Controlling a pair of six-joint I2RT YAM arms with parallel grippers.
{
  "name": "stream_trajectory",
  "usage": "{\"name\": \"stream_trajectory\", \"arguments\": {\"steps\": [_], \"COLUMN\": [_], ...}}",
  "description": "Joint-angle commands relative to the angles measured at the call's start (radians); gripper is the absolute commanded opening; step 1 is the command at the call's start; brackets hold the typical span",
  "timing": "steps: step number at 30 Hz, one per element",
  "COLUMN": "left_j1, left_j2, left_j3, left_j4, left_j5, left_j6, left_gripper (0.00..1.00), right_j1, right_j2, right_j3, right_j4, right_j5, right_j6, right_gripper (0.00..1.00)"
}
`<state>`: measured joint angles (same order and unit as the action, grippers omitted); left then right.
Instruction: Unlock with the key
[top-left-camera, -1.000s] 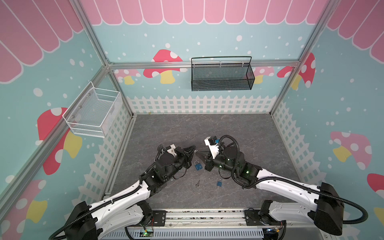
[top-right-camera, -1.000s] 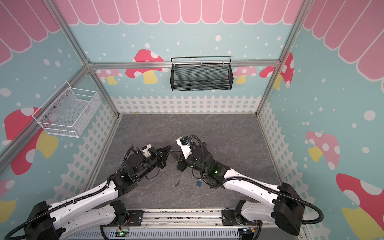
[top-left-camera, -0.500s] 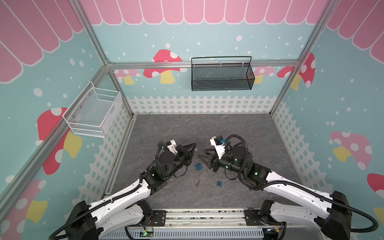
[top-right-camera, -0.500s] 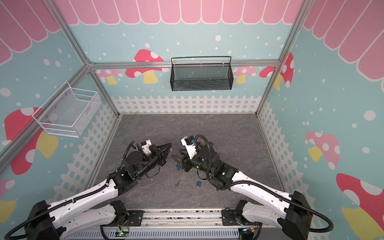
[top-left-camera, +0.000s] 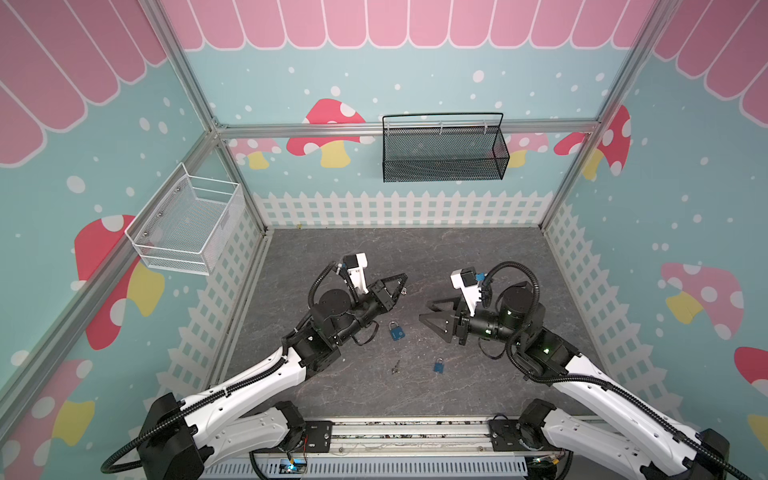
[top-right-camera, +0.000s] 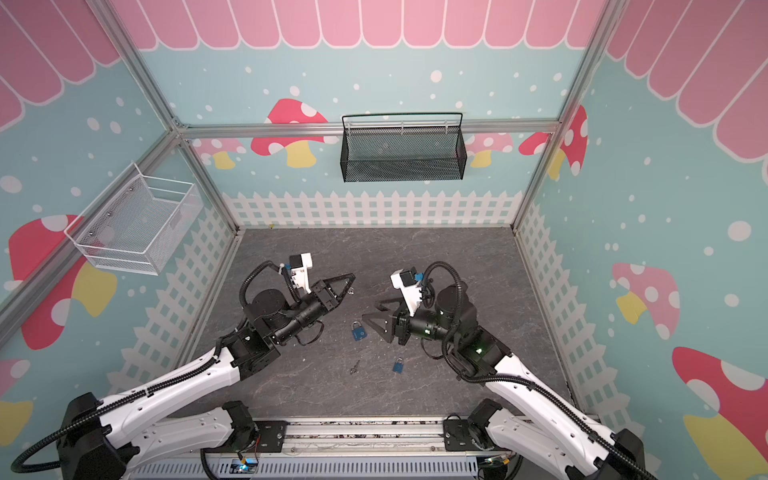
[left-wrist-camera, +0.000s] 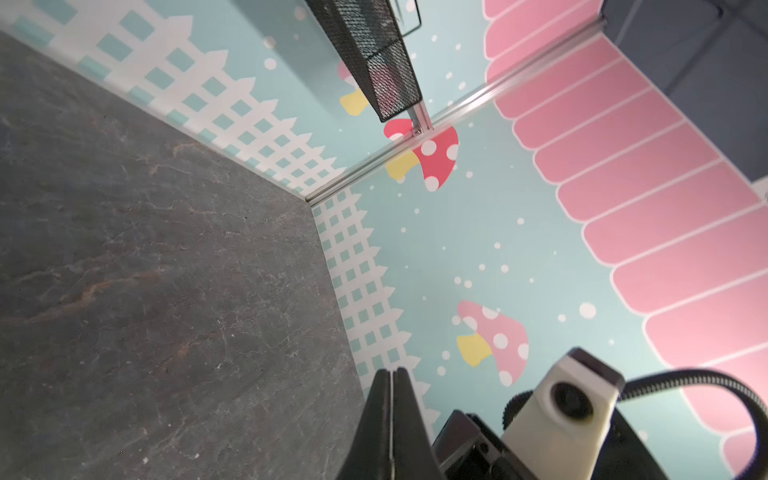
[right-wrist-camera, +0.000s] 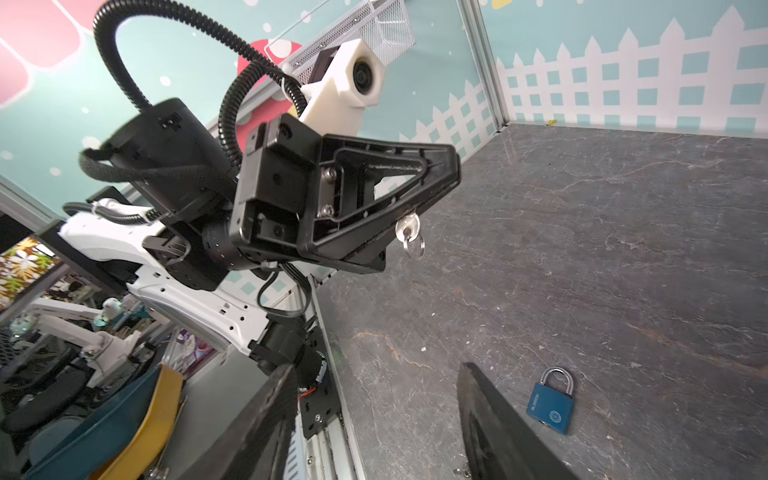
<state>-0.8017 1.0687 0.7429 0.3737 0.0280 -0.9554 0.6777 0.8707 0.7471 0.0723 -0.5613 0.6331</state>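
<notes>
The key (right-wrist-camera: 408, 230) is hanging from the left gripper (right-wrist-camera: 452, 168), whose jaws are pressing fully together on it. Only its round head and ring are showing under the fingers. The blade is hidden between them, so we cannot tell which way it is pointing.

The padlock (top-left-camera: 397, 331) is lying flat on the floor (top-left-camera: 478, 257), touching nothing. In a top view it is lying at about 6 o'clock from the left gripper and at about 8 o'clock from the right gripper (top-left-camera: 424, 313). Its long axis is running from 11 to 5 o'clock, the shackle pointing to 11 and the bottom end, where we are expecting the keyhole, to 5.

The right gripper is standing well open and is holding nothing. It is hovering near the padlock and is the nearer of the two. We are judging that the coming move is turning on this: the right gripper should stay up and take the key from the left gripper in the air, closing on it before the left one opens.

Farther out, a spare key (top-left-camera: 395, 367) is lying at 6 o'clock from the padlock and a second padlock (top-left-camera: 438, 366) at about 4 o'clock.
</notes>
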Motion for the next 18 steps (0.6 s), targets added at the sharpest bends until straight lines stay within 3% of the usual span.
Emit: {"name": "stream_trajectory", "arguments": {"steps": [1, 6, 18], "left_j1": [-0.008, -0.011, -0.019], "left_j2": [0.013, 0.028, 0.069], "left_j3": [0.016, 0.013, 0.008], "left_j4": [0.082, 0.143, 0.279], "left_j5": [0.063, 0.098, 0.197], "left_j6": [0.180, 0.208, 0.195], "left_gripper": [0.00, 0.00, 0.00], "right_j1": [-0.032, -0.040, -0.061], "right_j2": [-0.006, 0.032, 0.075], "right_j3": [-0.021, -0.034, 0.001], "right_j4": [0.068, 0.221, 0.263], "right_j5": [-0.117, -0.208, -0.138], "right_j6": [0.082, 0.144, 0.157], "right_gripper": [0.64, 0.62, 0.47]}}
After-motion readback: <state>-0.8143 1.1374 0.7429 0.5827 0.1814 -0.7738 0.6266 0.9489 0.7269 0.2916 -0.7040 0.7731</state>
